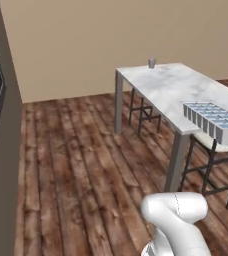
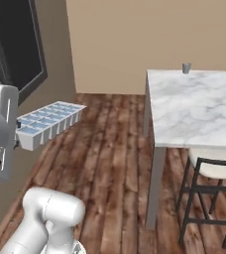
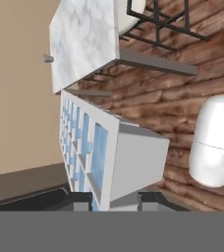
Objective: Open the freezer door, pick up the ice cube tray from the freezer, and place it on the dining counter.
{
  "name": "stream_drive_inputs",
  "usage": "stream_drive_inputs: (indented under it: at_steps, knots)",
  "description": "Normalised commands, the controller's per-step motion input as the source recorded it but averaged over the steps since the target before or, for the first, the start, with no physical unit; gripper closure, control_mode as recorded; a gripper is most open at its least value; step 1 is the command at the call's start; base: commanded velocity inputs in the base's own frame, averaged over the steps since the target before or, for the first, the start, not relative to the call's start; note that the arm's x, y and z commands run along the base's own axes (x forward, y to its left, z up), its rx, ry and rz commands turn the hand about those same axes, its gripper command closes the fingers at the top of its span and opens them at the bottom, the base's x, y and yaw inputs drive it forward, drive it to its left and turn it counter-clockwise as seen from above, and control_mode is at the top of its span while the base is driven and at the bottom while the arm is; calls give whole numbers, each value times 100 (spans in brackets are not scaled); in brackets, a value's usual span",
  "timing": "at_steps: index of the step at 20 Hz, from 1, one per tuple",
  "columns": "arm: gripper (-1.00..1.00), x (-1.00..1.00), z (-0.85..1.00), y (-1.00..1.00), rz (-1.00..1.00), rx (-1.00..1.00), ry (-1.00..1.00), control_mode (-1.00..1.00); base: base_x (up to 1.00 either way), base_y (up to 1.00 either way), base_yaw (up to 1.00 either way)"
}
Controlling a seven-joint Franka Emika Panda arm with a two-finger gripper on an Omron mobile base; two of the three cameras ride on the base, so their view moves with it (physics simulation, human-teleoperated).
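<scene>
**One tray carried, not yet on counter**

We see one gripper (image 3: 115, 201), fingers clamped on the near end of one ice cube tray (image 2: 50, 123), held level in the air above the wood floor (image 1: 81, 160). One dining counter (image 2: 194, 106) w/ one small grey cup (image 2: 186, 68) at its far edge. At least one stool (image 2: 211, 171) beneath.

Rendered home dining area: marbled dining counter (image 2: 194, 106) on grey support, black-framed stools (image 2: 209, 183) tucked under, plank wood floor (image 1: 81, 165), beige walls, small cup (image 1: 151, 63) on top, possibly a glass.
</scene>
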Motion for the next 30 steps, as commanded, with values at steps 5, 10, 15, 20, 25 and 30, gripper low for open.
stream_drive_inputs:
  at_steps: [5, 10, 15, 20, 25, 30]
  knots:
    - [100, 0, 0, 0, 0, 0, 0, 100, 100, -1, -38]
    - [100, 0, 0, 0, 0, 0, 0, 100, 100, -1, -40]
    - [100, 0, 0, 0, 0, 0, 0, 100, 100, -5, -40]
    - [100, 0, 0, 0, 0, 0, 0, 100, 100, -7, -41]
    - [100, 0, 0, 0, 0, 0, 0, 100, 100, -9, -40]
    - [100, 0, 0, 0, 0, 0, 0, 100, 100, -7, -32]
